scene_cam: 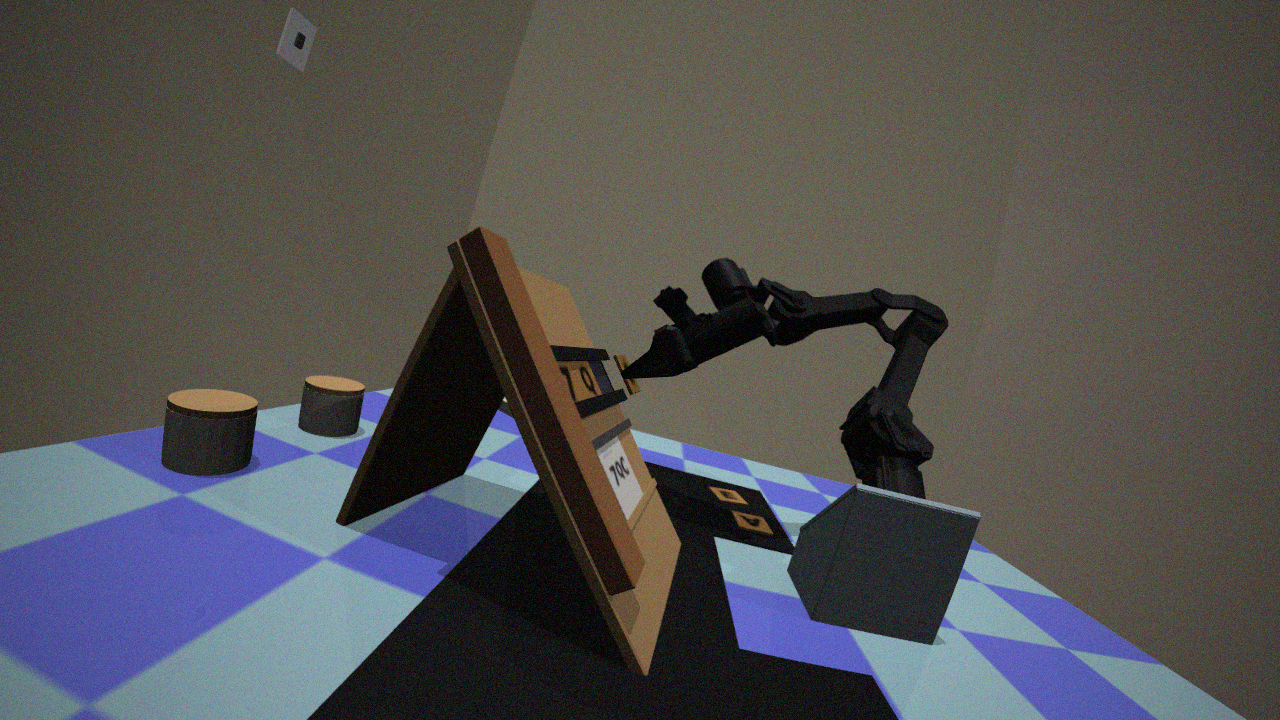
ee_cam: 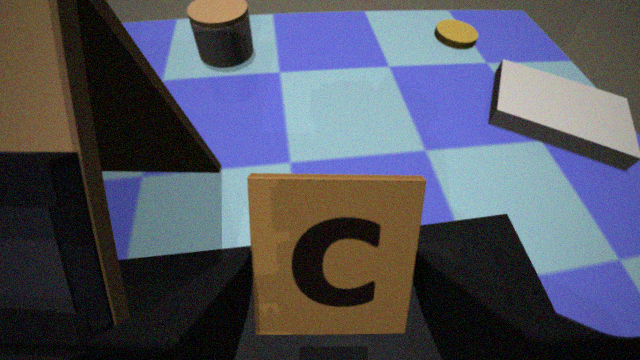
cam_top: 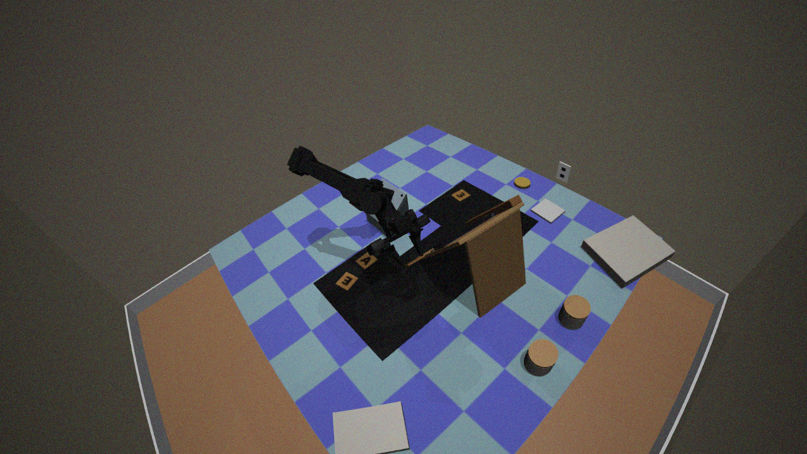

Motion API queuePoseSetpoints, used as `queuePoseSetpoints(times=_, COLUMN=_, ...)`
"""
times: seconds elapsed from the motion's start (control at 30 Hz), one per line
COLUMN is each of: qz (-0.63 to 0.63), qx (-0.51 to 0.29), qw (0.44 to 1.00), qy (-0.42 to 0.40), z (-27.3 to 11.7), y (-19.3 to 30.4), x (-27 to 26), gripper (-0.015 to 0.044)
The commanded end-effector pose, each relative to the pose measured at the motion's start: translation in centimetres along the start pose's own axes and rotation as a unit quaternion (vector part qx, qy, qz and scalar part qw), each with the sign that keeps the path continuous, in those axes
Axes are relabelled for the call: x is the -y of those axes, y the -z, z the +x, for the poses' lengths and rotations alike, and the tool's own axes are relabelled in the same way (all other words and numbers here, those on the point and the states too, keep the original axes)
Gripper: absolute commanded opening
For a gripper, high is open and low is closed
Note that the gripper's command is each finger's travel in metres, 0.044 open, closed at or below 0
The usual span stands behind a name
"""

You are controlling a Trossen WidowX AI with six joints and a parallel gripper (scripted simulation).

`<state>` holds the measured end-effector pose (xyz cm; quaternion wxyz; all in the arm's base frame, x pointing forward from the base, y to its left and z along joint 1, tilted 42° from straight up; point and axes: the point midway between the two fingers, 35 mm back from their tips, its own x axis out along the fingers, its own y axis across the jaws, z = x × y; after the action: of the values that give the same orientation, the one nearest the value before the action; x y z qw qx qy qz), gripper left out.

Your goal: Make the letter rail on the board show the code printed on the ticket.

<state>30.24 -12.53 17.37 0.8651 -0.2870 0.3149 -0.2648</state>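
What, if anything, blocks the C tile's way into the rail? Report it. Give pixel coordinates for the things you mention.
Nothing visible does: the C tile (scene_cam: 632, 385) (ee_cam: 335, 200), clamped in the gripper (scene_cam: 624, 374), is just outside the rail's (scene_cam: 601, 404) open end, beyond the seated 7 and Q.

Two lidded jars (cam_top: 574, 313) (scene_cam: 210, 431) (ee_cam: 221, 35), three loose tiles (cam_top: 461, 195) (scene_cam: 752, 522), one board (cam_top: 499, 265) (scene_cam: 546, 394) (ee_cam: 30, 75)
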Motion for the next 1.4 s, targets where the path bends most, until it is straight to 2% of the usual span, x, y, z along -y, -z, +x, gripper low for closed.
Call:
queuePoseSetpoints(times=0.0, qz=0.000, qx=-0.003, qw=1.000, qy=-0.001, z=0.1, y=0.2, x=-0.4, gripper=0.0000)
queuePoseSetpoints(times=1.37, qz=0.000, qx=-0.003, qw=1.000, qy=-0.001, z=0.1, y=0.1, x=-2.5, gripper=0.0000)
